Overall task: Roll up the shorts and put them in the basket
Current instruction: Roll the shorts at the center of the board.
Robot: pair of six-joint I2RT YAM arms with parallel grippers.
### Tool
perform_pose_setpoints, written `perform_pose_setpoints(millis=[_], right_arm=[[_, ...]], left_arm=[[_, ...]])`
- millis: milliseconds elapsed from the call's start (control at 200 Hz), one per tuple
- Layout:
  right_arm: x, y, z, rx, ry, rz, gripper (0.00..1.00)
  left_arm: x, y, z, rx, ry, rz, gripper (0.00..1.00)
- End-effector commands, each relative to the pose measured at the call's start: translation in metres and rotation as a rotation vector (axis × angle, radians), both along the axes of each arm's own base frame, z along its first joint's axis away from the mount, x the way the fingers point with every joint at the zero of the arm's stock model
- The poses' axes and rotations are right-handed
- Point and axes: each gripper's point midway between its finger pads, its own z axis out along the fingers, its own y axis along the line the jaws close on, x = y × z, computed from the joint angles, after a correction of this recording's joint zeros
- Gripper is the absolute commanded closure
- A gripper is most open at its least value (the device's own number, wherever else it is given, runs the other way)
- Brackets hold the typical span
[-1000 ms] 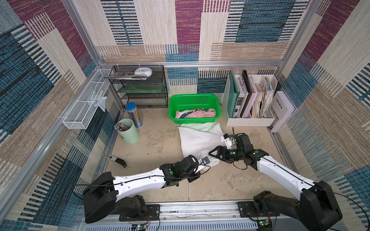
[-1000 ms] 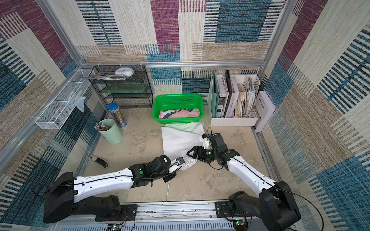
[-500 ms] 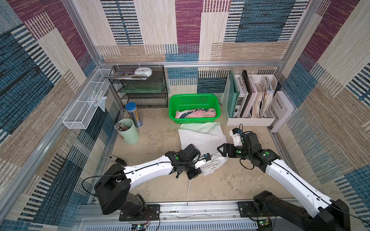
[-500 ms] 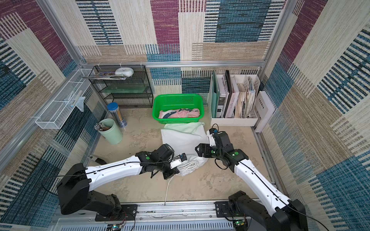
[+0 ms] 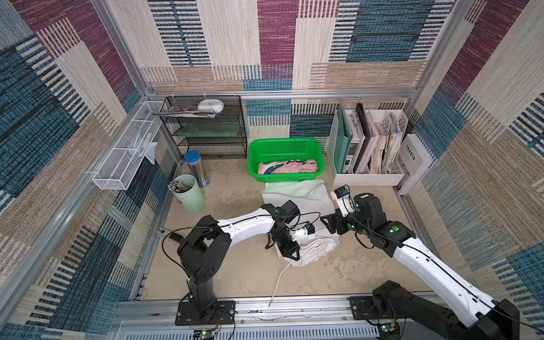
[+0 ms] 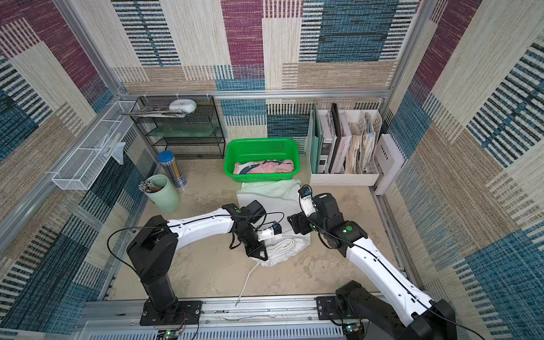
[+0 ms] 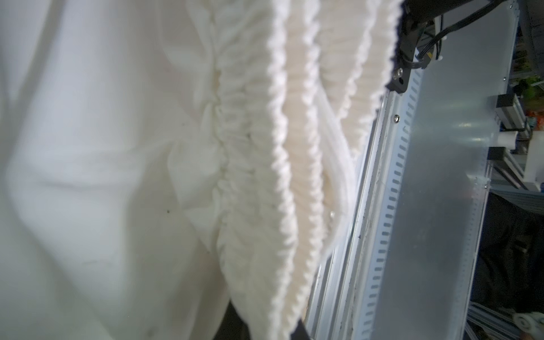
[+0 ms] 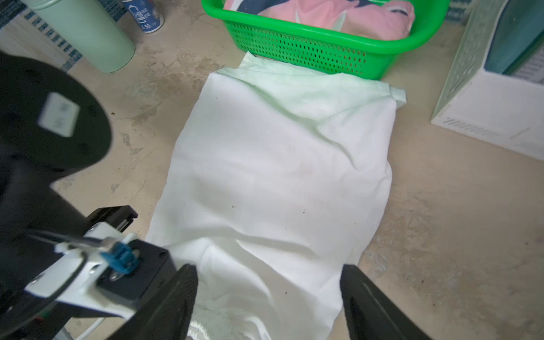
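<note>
The white shorts [image 5: 297, 194] lie flat from the green basket toward the table's front, seen in both top views [image 6: 270, 194] and the right wrist view [image 8: 279, 164]. Their ribbed waistband [image 5: 312, 247] is bunched at the near end. My left gripper [image 5: 291, 254] points down, shut on that waistband, which fills the left wrist view [image 7: 253, 176]. A white drawstring [image 5: 279, 279] trails to the front rail. My right gripper [image 5: 329, 225] hovers open over the shorts' right side [image 8: 269, 269], holding nothing. The pink shorts [image 5: 290, 167] lie in the basket.
The green basket [image 5: 285, 142] stands at the back centre, a white file organizer [image 5: 368, 176] to its right. A mint cup [image 5: 190, 194], a blue-lidded canister [image 5: 197, 169] and a black wire shelf [image 5: 206, 129] stand at the back left.
My left arm has swung its forearm toward the back and turned the gripper down, still holding the waistband, which now lies bunched. My right gripper has drawn back to the right.
</note>
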Motion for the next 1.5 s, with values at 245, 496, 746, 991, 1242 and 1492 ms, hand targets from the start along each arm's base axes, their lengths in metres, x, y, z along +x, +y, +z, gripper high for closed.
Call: perform_pose_setpoints(millis=[245, 496, 746, 991, 1242, 1492], right_arm=[[-0.029, 0.032, 0.006, -0.178, -0.204, 0.340, 0.20], [-0.076, 0.044, -0.019, -0.305, -0.323, 0.618, 0.19], [-0.110, 0.051, -0.054, -0.456, -0.361, 0.815, 0.18], [-0.132, 0.049, -0.085, -0.618, -0.420, 0.964, 0.17], [-0.130, 0.046, -0.116, -0.724, -0.437, 1.006, 0.17], [-0.118, 0.051, -0.130, -0.780, -0.518, 1.005, 0.16]], left_arm=[[-0.004, 0.007, -0.032, 0.085, 0.240, 0.022, 1.00], [0.001, 0.013, -0.055, 0.170, 0.300, 0.026, 1.00], [0.000, 0.017, -0.063, 0.205, 0.333, 0.023, 1.00], [0.008, 0.024, -0.062, 0.230, 0.328, 0.036, 1.00], [0.011, 0.027, -0.057, 0.246, 0.317, 0.025, 1.00], [0.014, 0.027, -0.058, 0.257, 0.315, 0.031, 1.00]])
